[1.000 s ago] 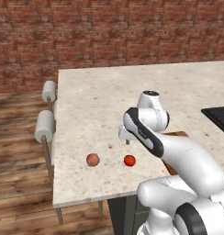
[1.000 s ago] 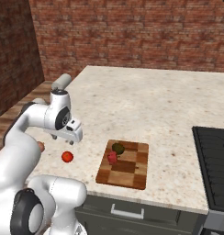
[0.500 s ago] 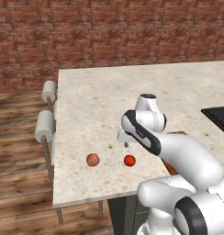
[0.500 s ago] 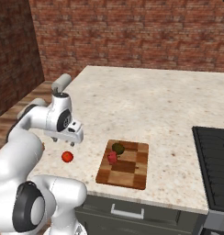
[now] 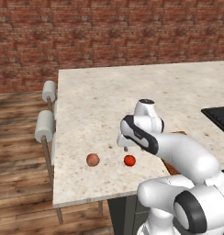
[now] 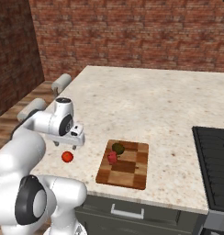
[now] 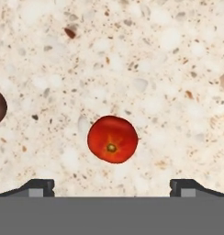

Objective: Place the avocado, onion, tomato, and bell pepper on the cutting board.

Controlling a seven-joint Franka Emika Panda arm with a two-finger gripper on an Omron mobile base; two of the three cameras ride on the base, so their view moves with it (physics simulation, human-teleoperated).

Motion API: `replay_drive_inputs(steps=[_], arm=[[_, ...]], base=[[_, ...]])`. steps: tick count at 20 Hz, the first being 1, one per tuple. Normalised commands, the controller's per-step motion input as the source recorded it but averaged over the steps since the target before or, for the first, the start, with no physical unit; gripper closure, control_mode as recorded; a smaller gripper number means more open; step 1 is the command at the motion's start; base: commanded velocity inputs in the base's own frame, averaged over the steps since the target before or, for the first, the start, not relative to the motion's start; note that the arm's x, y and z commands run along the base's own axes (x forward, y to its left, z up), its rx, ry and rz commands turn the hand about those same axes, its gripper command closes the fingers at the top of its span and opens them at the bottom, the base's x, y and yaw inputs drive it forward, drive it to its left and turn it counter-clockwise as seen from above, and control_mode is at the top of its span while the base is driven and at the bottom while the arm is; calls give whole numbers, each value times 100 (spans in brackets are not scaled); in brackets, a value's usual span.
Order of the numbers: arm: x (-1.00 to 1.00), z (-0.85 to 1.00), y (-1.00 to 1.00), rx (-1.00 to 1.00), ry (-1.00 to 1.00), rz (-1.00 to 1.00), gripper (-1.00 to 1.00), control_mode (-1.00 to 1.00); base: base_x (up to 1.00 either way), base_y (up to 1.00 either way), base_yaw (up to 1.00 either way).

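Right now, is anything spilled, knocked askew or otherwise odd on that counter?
Nothing stands out. The tomato and onion sit intact on the counter, the avocado and bell pepper on the cutting board, which lies flat. The open gripper hovers over the tomato.

My gripper (image 5: 125, 148) shifted toward counter's near edge — now closer to tomato (image 5: 129, 160) than a second ago, hovering just above and behind it. In right base view gripper (image 6: 70, 146) dropped lower and moved nearer, ending just above tomato (image 6: 67, 156). My forearm swung along, elbow drawn back toward base. Jaws crept marginally wider — fully spread now. Tomato (image 7: 113, 139) sits between my fingertips (image 7: 39, 186) in hand view, not touched.
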Motion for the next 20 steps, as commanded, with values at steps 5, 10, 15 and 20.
replay_drive_inputs(steps=[5,10,15,20], arm=[[4,-23,0,0,0,5,-100,-100],[0,-19,0,0,0,5,-100,-100],[0,-19,0,0,0,4,-100,-100],[0,-21,1,0,0,3,-100,-100]], base=[[0,0,0],[0,0,0],[0,0,0],[0,0,0]])
